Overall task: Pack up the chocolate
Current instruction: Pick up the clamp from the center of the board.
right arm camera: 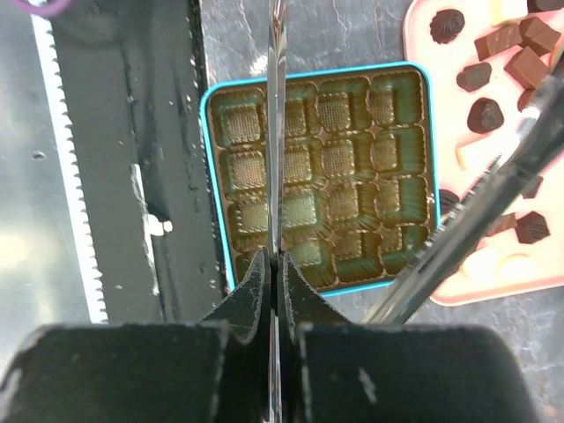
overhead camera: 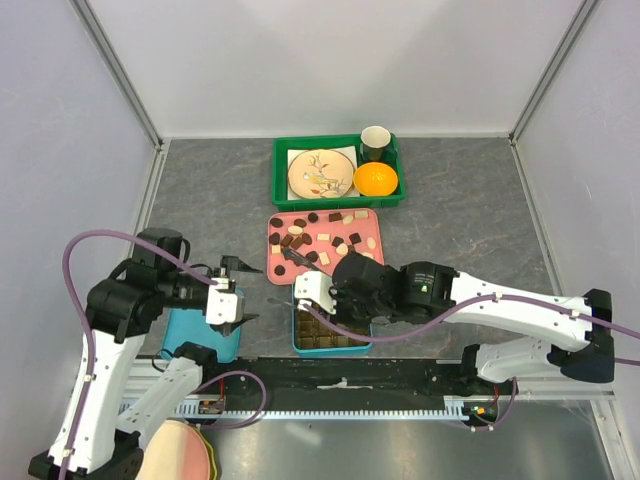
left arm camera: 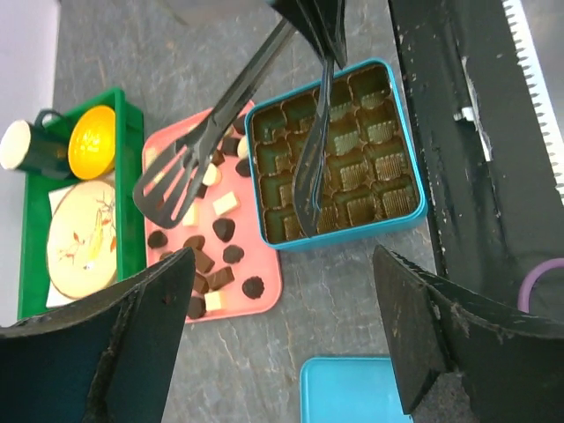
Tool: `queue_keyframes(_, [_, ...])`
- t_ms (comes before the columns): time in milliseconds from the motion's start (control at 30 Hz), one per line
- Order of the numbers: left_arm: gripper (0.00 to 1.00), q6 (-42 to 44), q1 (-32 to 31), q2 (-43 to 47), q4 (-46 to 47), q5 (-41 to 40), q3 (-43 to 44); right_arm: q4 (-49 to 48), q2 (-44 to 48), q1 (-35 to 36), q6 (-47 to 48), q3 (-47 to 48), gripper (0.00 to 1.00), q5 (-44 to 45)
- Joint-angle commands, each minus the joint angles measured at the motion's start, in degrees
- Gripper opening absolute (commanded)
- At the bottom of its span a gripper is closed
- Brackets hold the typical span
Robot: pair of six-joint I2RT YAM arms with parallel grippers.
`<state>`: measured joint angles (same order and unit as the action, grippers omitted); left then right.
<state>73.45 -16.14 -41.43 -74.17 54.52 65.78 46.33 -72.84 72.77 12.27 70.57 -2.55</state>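
Two pincers differ: the right pincer (right arm camera: 275,264) is clamped on one blade of black tongs (left arm camera: 176,181) (arm stretched leftward, low) over the tin (right arm camera: 335,159); the left pincer (left arm camera: 282,256) hovers agape above the worktop (overhead camera: 480,200); the chocolate (right arm camera: 486,115) lies on the pink tray (right arm camera: 427,53).

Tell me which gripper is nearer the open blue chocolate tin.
Right. The right gripper, shut on the tongs, hangs over the tin; the left gripper, open, hovers off to its left, near the blue lid.
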Motion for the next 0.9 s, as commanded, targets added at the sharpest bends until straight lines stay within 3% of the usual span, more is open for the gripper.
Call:
queue_keyframes(0, [0.82,8.98,0.06,-3.04,-10.19,6.81,3.91,0.43,-1.07,0.44,3.46,3.70,0.00,2.28])
queue_keyframes(233, [0.63,8.29,-0.12,-9.11,-13.98,8.14,5.06,0.43,-4.15,0.35,5.22,6.69,0.00,2.28])
queue_keyframes(867, [0.63,7.41,-3.37,-13.32,-13.90,1.73,1.37,1.57,-8.19,0.35,6.98,12.66,0.00,5.10])
